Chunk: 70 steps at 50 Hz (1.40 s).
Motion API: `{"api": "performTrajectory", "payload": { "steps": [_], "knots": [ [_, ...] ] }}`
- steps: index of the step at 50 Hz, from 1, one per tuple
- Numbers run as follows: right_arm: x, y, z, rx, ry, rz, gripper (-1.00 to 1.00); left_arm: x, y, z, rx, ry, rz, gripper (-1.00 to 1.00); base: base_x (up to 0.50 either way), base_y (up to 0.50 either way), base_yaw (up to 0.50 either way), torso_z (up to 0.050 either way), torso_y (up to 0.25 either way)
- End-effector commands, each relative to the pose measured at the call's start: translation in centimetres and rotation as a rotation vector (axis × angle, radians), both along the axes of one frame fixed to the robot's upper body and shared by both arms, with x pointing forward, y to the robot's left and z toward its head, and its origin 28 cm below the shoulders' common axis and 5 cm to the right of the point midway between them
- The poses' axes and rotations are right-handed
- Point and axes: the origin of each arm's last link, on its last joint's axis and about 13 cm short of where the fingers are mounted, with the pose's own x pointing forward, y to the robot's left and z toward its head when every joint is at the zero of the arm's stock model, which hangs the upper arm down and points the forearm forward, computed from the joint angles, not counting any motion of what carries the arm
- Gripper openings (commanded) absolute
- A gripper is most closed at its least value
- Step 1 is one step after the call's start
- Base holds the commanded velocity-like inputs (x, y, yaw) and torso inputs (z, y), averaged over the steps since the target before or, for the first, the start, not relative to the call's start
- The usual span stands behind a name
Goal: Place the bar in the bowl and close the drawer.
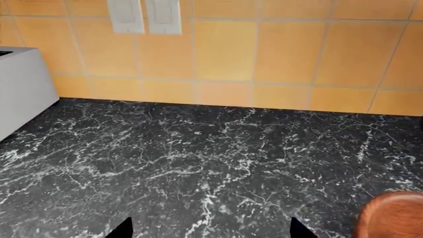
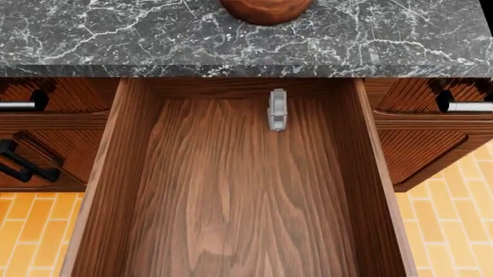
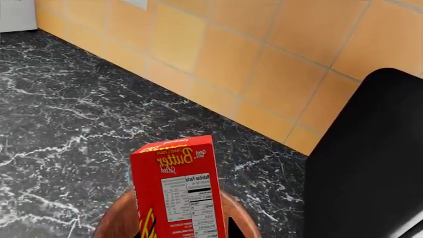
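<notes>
In the right wrist view the bar [image 3: 177, 184], a red package with yellow print and a white label, stands upright between the dark fingertips of my right gripper [image 3: 188, 231], which is shut on it. Its lower end hangs over the opening of the reddish-brown wooden bowl [image 3: 112, 224]. That bowl [image 2: 266, 9] stands on the black marble counter [image 2: 115, 40], just behind the drawer [image 2: 231, 190], which is pulled wide open. My left gripper [image 1: 211, 230] hovers open over bare counter, with the bowl [image 1: 393, 215] off to one side. Neither gripper shows in the head view.
A small grey metal piece [image 2: 277, 109] sits at the drawer's back wall. Silver handles [image 2: 17, 105] [image 2: 470, 107] and black cabinet handles [image 2: 23, 164] flank the drawer. A white appliance [image 1: 23, 84] and a large black object [image 3: 370, 163] stand on the counter before the orange tiled wall [image 1: 284, 54].
</notes>
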Motion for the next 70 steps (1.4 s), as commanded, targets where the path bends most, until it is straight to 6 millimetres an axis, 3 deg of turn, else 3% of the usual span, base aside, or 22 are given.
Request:
{"api": "performTrajectory", "payload": {
  "steps": [1,8,30,63,70],
  "knots": [
    [-0.7,-0.1,1.3,-0.003,-0.067,-0.03,-1.0,-0.6,0.0,0.8,-0.002,-0.016,0.003,1.0,0.0,0.0,0.0,0.0,0.0],
    [-1.3,0.0,2.7,0.075,-0.163,-0.022,-1.0,-0.7,0.0,1.0,-0.007,-0.024,0.001,1.0,0.0,0.0,0.0,0.0,0.0],
    [-1.7,0.1,4.4,0.214,-0.363,0.044,-1.0,-0.5,-0.2,0.8,-0.001,-0.02,-0.008,1.0,0.0,0.0,0.0,0.0,0.002],
    [-3.5,0.9,6.3,0.241,-0.429,0.099,-1.0,-0.7,-0.3,1.0,0.012,-0.02,-0.016,1.0,0.0,0.0,0.0,0.0,0.001],
    [-3.6,0.9,6.5,0.235,-0.435,0.101,-1.0,-0.7,-0.3,1.1,0.019,-0.024,-0.013,1.0,0.0,0.0,0.0,0.0,-0.235]
  ]
}}
